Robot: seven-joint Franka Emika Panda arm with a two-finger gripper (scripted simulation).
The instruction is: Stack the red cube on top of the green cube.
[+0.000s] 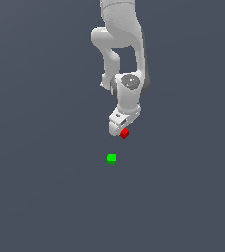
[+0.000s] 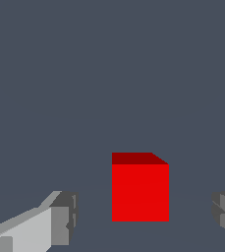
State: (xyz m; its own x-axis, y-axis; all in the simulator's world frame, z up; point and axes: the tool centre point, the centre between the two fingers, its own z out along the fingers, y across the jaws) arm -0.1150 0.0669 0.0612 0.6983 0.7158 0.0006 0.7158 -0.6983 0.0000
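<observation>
The red cube (image 1: 125, 133) sits right below the white gripper (image 1: 120, 130) in the exterior view. In the wrist view the red cube (image 2: 140, 189) lies between the two grey fingertips (image 2: 65, 216), with clear gaps on both sides. The gripper (image 2: 144, 216) is open and touches nothing. The green cube (image 1: 111, 158) rests on the grey floor, a short way nearer the camera and slightly toward the exterior view's left of the red cube. The green cube does not show in the wrist view.
The white arm (image 1: 124, 54) reaches down from the top of the exterior view. A plain dark grey floor (image 1: 45, 197) surrounds both cubes.
</observation>
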